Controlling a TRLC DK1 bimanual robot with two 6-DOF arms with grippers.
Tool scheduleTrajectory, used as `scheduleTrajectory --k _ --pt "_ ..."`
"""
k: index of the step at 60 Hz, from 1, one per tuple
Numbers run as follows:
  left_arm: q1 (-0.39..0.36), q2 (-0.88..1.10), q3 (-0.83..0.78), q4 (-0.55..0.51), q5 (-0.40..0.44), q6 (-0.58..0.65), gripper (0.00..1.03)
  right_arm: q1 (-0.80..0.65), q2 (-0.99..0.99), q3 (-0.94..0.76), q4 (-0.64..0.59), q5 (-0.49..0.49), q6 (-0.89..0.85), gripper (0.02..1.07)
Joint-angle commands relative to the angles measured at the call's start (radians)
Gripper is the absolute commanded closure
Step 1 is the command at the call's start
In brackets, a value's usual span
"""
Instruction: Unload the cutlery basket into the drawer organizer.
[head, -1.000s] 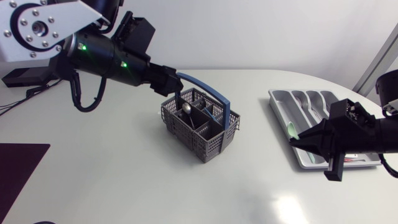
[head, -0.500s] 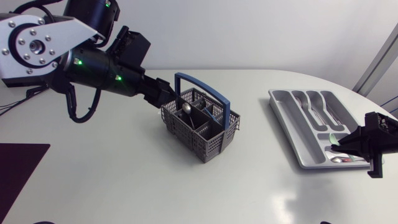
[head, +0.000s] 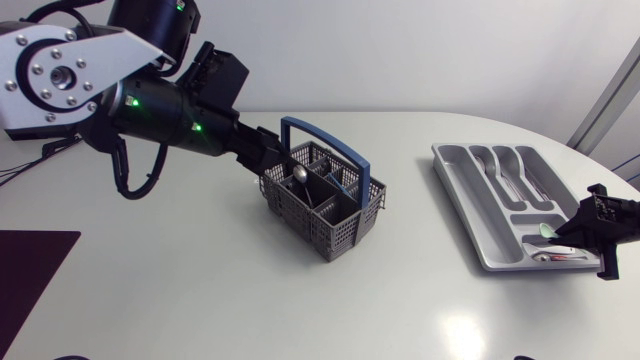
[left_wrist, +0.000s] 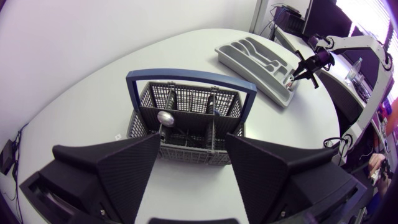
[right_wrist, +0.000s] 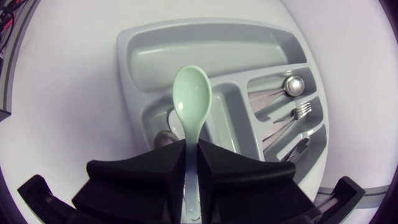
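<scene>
The grey mesh cutlery basket (head: 322, 203) with a blue handle (head: 330, 145) stands mid-table. A metal spoon (head: 300, 173) and other cutlery stand in it. My left gripper (head: 268, 152) is open just left of the basket; in the left wrist view the basket (left_wrist: 186, 118) lies ahead of its spread fingers (left_wrist: 127, 165). The grey drawer organizer (head: 478, 215) lies at the right. At its near right corner my right gripper (head: 585, 232) is shut on a mint green spoon (head: 547, 231); the right wrist view shows that spoon (right_wrist: 191, 99) pointing over the organizer (right_wrist: 140, 68).
Metal spoons and forks lie in the organizer's long compartments (head: 515, 170); a spoon (right_wrist: 292, 85) and a fork (right_wrist: 301, 110) show in the right wrist view. A dark mat (head: 25, 270) lies at the table's front left. The table edge curves close behind the organizer.
My right arm has drawn back to the right, from over the organizer's near end to its near right corner, still holding the green spoon. The left gripper has dropped slightly beside the basket.
</scene>
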Motion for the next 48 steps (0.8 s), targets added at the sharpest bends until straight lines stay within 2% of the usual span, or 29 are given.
scheduleTrajectory --k 1,13,27,30,32,34,48 --pt "-0.007 0.0 -0.028 0.011 -0.011 0.017 0.29 -0.007 0.054 0.028 0.019 0.033 -0.049 1.01" --pt "0.004 -0.005 -0.04 0.014 -0.015 0.02 0.29 -0.009 0.098 0.023 0.071 0.139 -0.09 1.01" --pt "0.002 -0.006 -0.05 0.019 -0.022 0.023 0.29 -0.015 0.08 0.005 0.074 0.144 -0.095 0.99" --pt "0.004 -0.008 -0.054 0.022 -0.022 0.025 0.29 -0.01 0.077 0.002 0.076 0.148 -0.07 0.87" --pt "0.004 -0.009 -0.054 0.023 -0.022 0.025 0.29 -0.004 0.065 -0.017 0.105 0.154 -0.046 0.54" --pt "0.004 -0.009 -0.056 0.023 -0.023 0.025 0.27 -0.004 0.063 -0.02 0.112 0.154 -0.034 0.06" --pt "0.004 -0.012 -0.06 0.025 -0.026 0.025 0.27 -0.007 0.014 -0.02 0.097 0.122 0.012 0.07"
